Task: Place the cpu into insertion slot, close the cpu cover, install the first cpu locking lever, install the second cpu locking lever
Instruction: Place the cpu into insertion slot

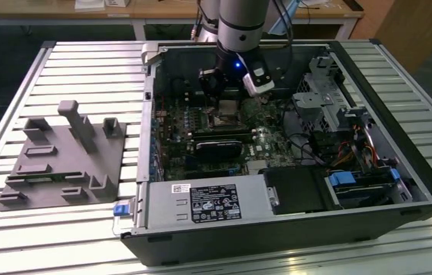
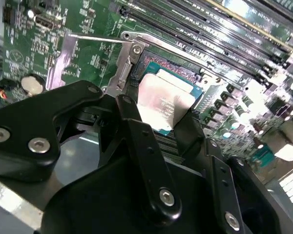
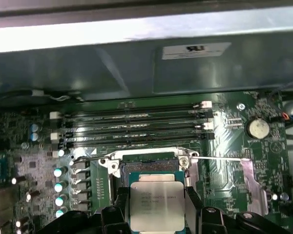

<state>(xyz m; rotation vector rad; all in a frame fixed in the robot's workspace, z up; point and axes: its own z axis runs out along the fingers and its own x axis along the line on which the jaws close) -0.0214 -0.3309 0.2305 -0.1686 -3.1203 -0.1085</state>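
My pincer grips the cpu by 2 opposite edges, its 2 black fingers closed only to the chip's width, inside an open computer case. The insertion slot lies directly under the pincer, on the green motherboard; whether chip and slot touch, I cannot tell. A thin locking lever stretches sideways from the slot's corner, and 4 long memory slots run just beyond the pincer. A grey fixture stands outside the case, well apart.
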